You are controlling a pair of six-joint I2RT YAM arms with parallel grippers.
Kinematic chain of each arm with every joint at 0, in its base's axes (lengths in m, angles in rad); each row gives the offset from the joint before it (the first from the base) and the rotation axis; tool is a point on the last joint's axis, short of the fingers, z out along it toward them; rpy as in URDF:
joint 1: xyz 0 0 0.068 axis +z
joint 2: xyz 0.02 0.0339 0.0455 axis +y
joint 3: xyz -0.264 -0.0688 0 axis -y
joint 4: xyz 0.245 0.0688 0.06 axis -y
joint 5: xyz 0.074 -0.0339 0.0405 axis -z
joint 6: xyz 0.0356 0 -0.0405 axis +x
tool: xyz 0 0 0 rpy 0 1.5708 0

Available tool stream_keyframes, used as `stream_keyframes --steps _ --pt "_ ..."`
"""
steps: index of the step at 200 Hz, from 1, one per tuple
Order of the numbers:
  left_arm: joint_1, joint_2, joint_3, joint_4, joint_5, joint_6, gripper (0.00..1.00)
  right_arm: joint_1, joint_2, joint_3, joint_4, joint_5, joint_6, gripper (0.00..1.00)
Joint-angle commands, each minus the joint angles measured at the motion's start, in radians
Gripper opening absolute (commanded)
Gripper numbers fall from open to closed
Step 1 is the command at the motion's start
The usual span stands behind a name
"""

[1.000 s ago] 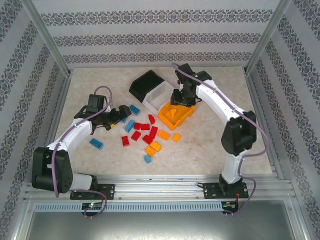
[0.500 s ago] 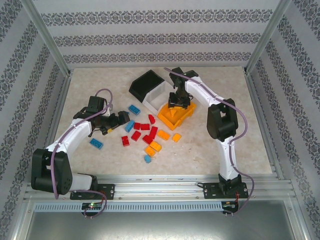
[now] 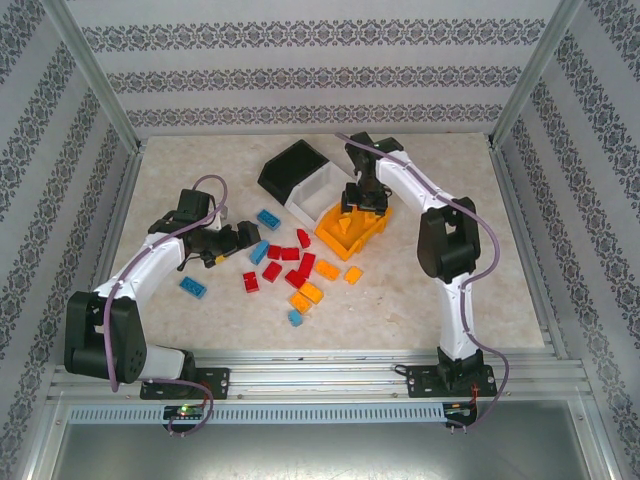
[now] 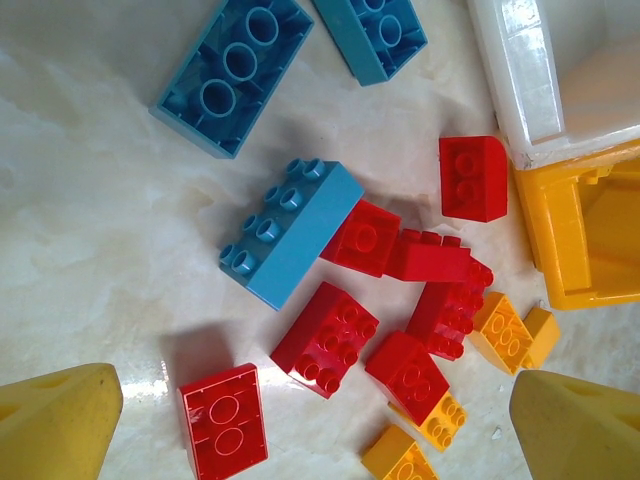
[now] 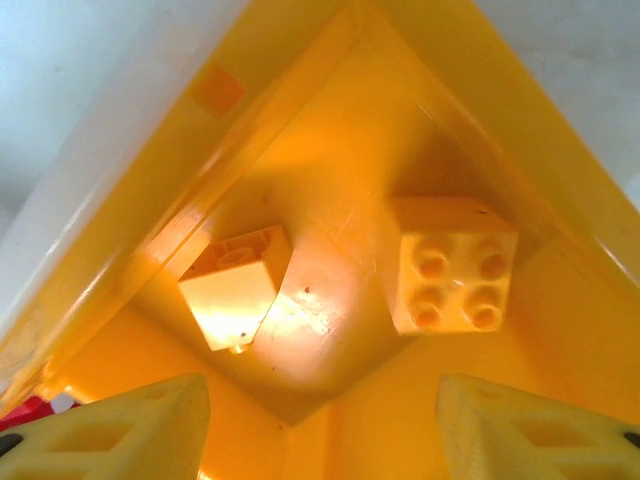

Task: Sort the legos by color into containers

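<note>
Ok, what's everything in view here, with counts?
black bin: one, black, back-left end of the joined row
white bin: one, white, middle of the row
orange bin: one, orange-yellow, near-right end of the row
binned bricks: two, orange, inside the orange bin
red bricks: seven, red, loose mid-table
orange bricks: four, orange, loose, near and right of the red bricks
blue bricks: at least four, light blue, loose, mostly left of the red bricks
table: one, pale marbled
walls: patterned, three sides
left gripper: open, by the blue bricks
right gripper: open, over the orange bin
</note>
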Motion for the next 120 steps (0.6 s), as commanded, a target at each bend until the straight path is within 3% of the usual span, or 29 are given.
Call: stream_keyframes --steps 1,21,68,99,120 --pt "-0.008 0.000 0.006 -0.041 0.001 0.036 1.00 0.003 -0.122 -0.016 -0.019 0.026 0.029 0.63" --pt "-0.009 0.006 0.025 -0.067 -0.015 0.041 1.00 0.003 -0.173 -0.027 -0.018 0.015 0.028 0.64" --pt "-0.009 0.045 0.100 -0.194 -0.172 -0.020 0.99 -0.002 -0.228 -0.017 -0.033 -0.038 -0.003 0.64" --pt "-0.004 0.031 0.173 -0.402 -0.376 -0.101 0.98 -0.002 -0.265 -0.043 -0.017 -0.093 -0.007 0.64" --pt "0.042 0.017 0.172 -0.521 -0.418 -0.166 0.99 -0.003 -0.317 -0.135 0.037 -0.149 0.016 0.64"
